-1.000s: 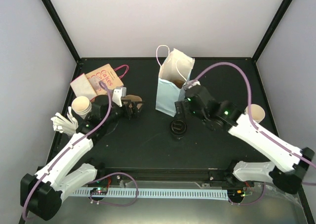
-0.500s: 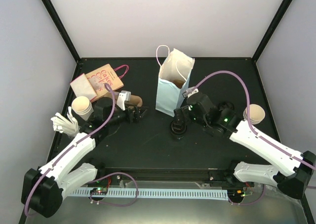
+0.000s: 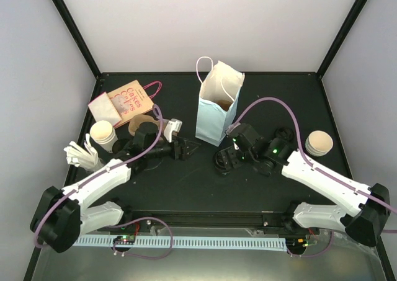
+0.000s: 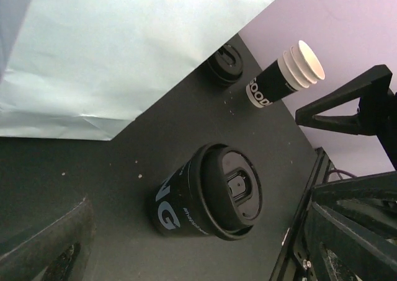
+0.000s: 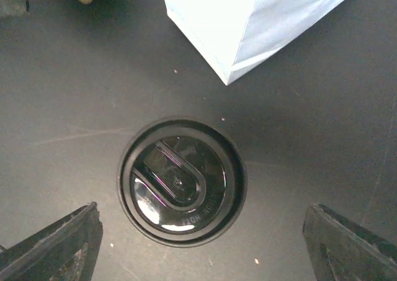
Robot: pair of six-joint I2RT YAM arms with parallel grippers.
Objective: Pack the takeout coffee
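The coffee cup [image 5: 182, 183] stands upright on the black worktop [image 3: 186, 182], a little right of the middle and closer to the near edge than the paper bag. Its black lid is on. White lettering on its dark side shows in the left wrist view.

The pale blue paper bag [image 3: 217, 104] stands upright with its mouth open and one white handle loop raised. It sits towards the far edge, around the middle of the worktop. Its nearest bottom corner is close to the cup but not touching it.

The right gripper [image 5: 201, 247] hangs directly over the cup with its fingers spread wide. One finger is on each side of the lid, and neither touches it. It holds nothing.

The left gripper [image 3: 186, 148] sits low over the worktop to the left of the cup, pointing across at it. Its fingers are also apart, and it is empty.

A stack of paper cups [image 3: 319, 142] stands near the right edge. A loose black lid [image 4: 224, 64] lies on the worktop between the stack and the bag. Another stack of paper cups [image 3: 102, 134] stands near the left edge, just beside a bunch of white plastic cutlery [image 3: 79, 154]. A flat bag with pink handles and the word "Cakes" [image 3: 127, 100] lies in the far left corner.
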